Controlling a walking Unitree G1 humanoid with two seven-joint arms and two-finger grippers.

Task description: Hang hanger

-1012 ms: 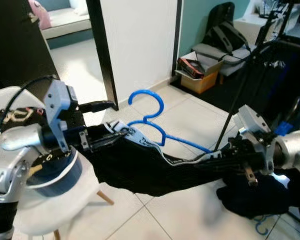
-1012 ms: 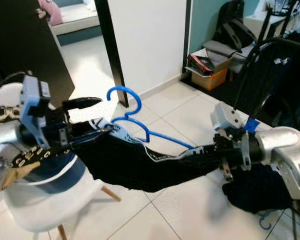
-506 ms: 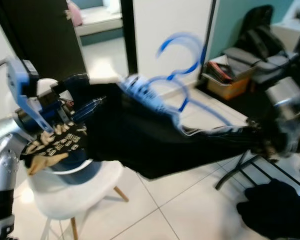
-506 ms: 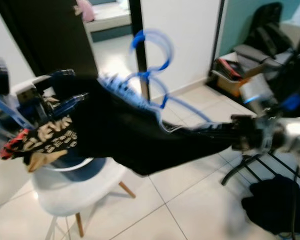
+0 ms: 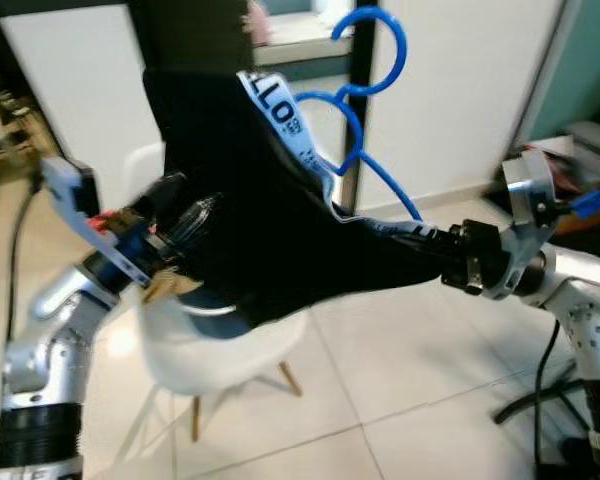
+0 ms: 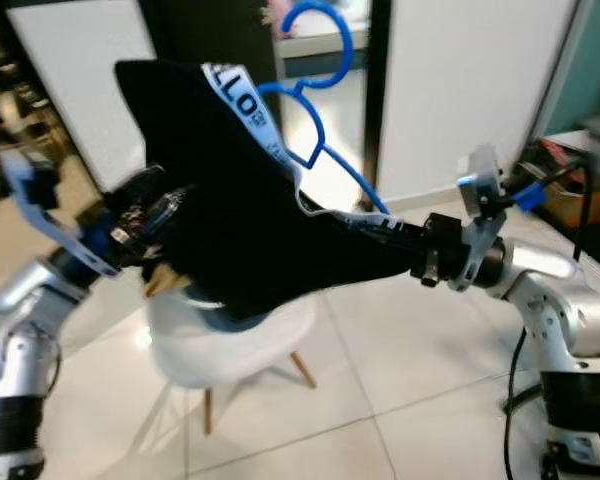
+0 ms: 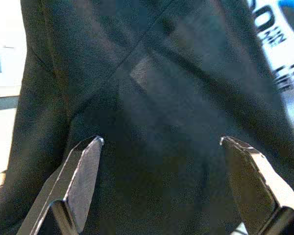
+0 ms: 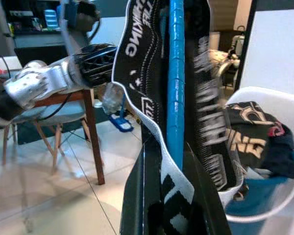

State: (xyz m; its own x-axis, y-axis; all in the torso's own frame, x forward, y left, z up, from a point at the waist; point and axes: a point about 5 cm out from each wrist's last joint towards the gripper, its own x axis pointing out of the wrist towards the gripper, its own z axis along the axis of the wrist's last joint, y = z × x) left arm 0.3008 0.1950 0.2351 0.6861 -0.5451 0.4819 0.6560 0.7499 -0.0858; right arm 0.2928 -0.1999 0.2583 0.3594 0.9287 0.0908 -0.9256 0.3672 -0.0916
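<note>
The left gripper [image 7: 159,161] sat at nine o'clock, fingers spread wide against the black garment [image 5: 270,220] without clamping it; at three o'clock the right gripper [image 6: 420,255] was clenched on the blue hanger [image 5: 365,110], its hook raised at twelve; best to keep that hook upright and level, the white chair [image 5: 220,350] just beyond

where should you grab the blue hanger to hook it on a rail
Grip the blue hanger on its shoulder bar under the black garment, coming in from the end, as the right gripper does. That probably leaves the curved hook free and pointing up for the rail. The left gripper is open against the cloth.
</note>
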